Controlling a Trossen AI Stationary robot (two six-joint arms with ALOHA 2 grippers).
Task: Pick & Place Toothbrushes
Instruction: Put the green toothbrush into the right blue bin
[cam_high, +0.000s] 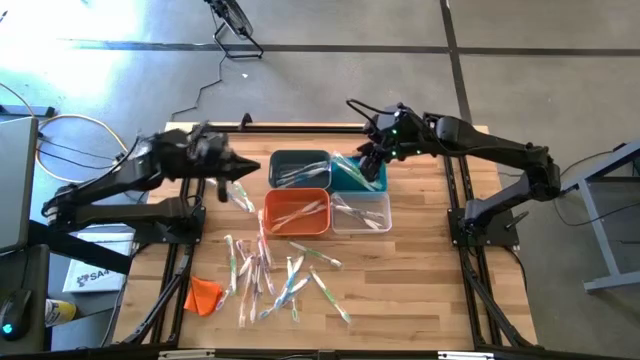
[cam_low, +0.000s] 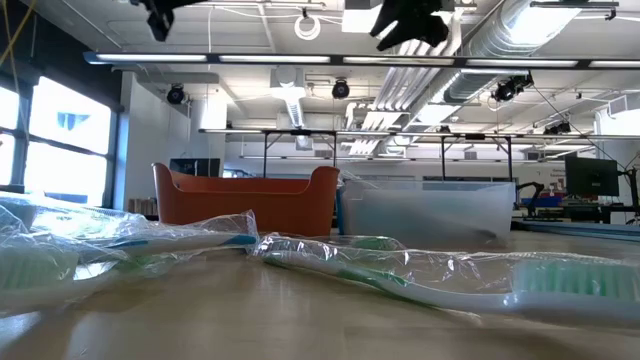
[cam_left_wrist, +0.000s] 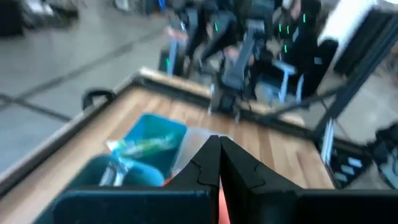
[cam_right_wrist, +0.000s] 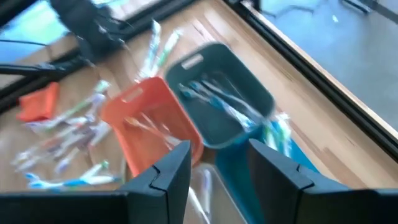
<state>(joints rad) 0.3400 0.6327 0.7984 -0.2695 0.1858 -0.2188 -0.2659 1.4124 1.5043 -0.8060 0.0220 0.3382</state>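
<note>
Many wrapped toothbrushes lie loose on the near half of the table. Two more lie left of the orange bin. Others lie inside the dark grey bin, the teal bin, the orange bin and the clear bin. My left gripper hangs left of the dark grey bin. Its fingers are shut and no toothbrush shows between them. My right gripper is open and empty, high above the teal and dark grey bins.
The four bins stand in a two-by-two block at the table's far middle. A small orange cloth lump lies near the front left corner. In the low view, toothbrushes lie close in front of the orange bin and the clear bin.
</note>
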